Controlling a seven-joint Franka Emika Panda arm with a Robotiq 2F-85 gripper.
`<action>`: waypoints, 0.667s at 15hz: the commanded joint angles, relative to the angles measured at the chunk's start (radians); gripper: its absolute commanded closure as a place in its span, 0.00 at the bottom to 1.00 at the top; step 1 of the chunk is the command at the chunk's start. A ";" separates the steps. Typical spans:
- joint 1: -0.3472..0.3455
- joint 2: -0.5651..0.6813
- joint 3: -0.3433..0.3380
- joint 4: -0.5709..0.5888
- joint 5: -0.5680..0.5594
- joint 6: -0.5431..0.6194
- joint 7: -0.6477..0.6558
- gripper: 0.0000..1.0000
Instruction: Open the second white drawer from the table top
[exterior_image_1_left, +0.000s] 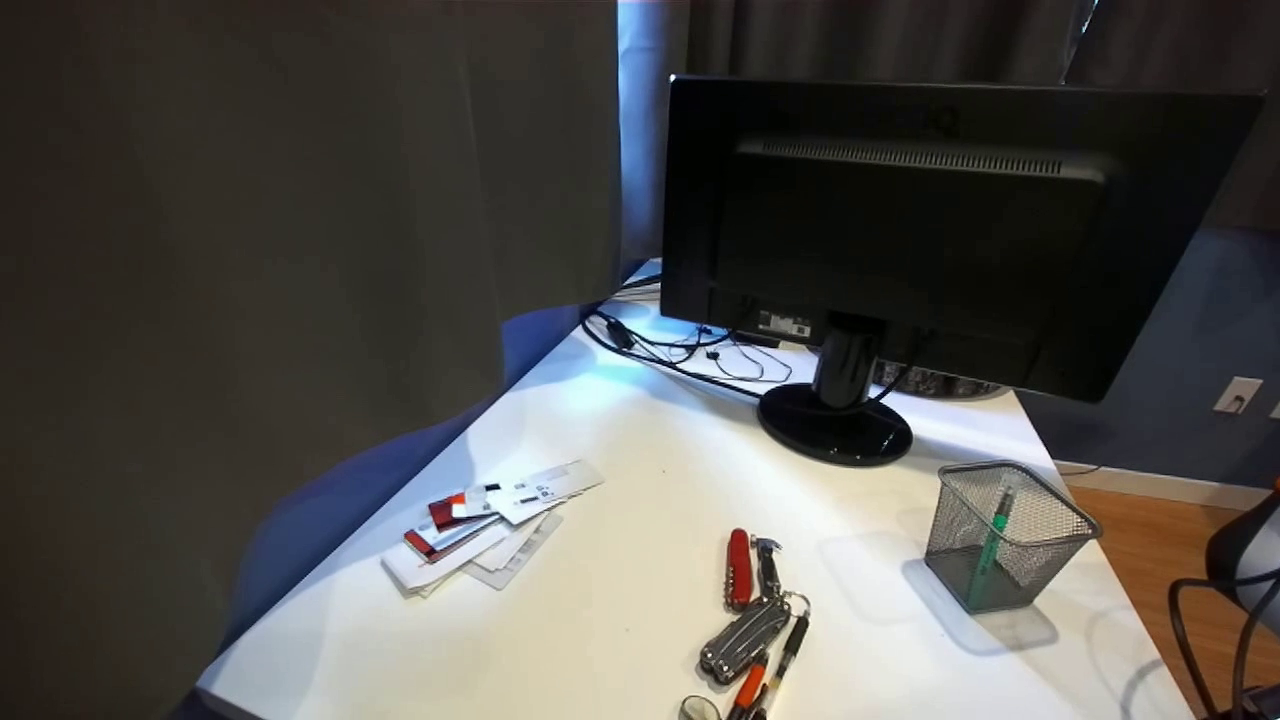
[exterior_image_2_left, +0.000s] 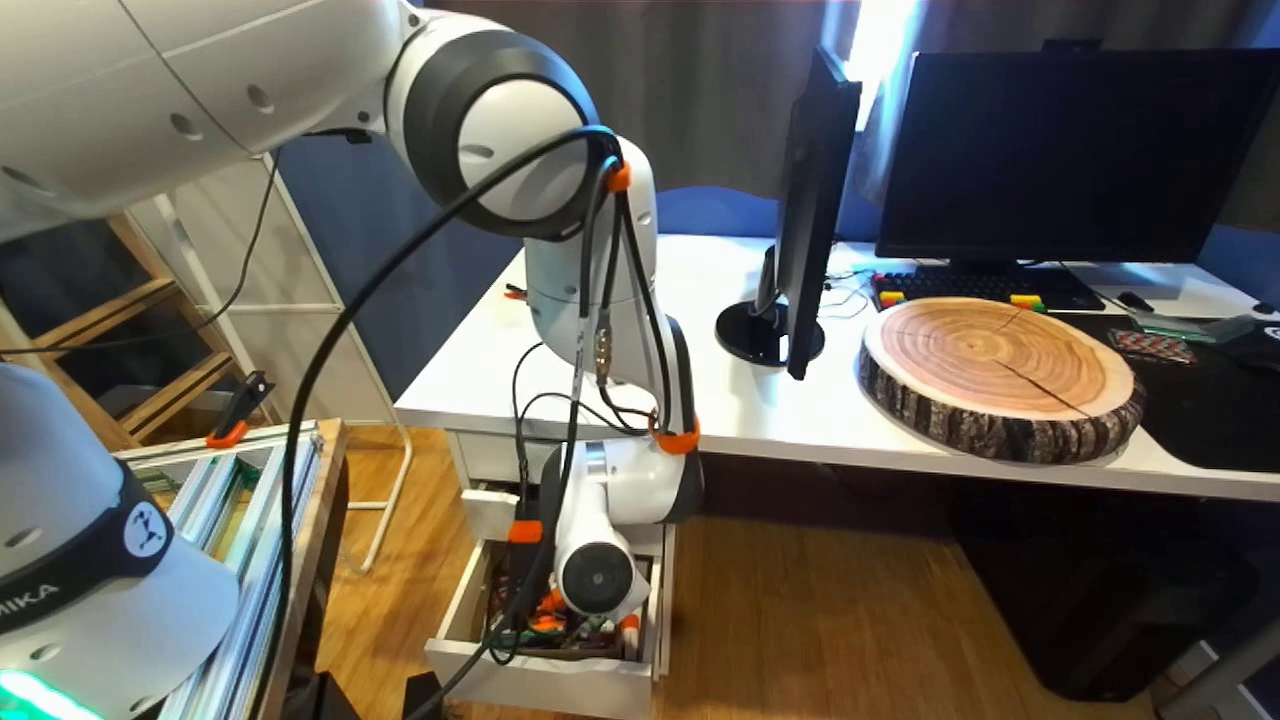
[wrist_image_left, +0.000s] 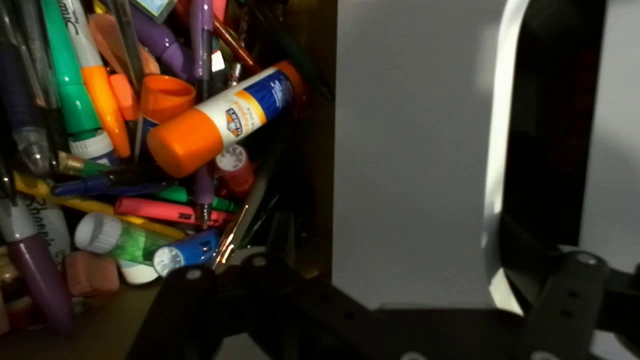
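Two dark fingers (wrist_image_left: 284, 237) of our pincer (wrist_image_left: 395, 225) stand spread, released and holding nothing, one to each side of a pale front (wrist_image_left: 415, 150) in the wrist view. We take it for the second white drawer (exterior_image_2_left: 490, 514), which in an exterior view sits under the top drawer (exterior_image_2_left: 490, 457), beneath the tabletop (exterior_image_2_left: 750, 400), and looks slightly ajar. Below it, a lower drawer (exterior_image_2_left: 570, 690) stands pulled out, crowded with pens (wrist_image_left: 202, 40) and a glue stick (wrist_image_left: 225, 120). We cannot tell whether either finger touches the front. To open it well, we should seat one finger squarely behind the edge at the dark gap (wrist_image_left: 552, 140), then draw straight outward, slowly and level, without dipping into the clutter.
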 joint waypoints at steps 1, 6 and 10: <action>0.020 0.000 -0.055 -0.042 0.042 0.050 -0.013 0.00; 0.017 -0.024 -0.086 -0.101 0.050 0.047 -0.024 0.00; 0.016 -0.059 -0.097 -0.137 0.049 0.040 -0.051 0.00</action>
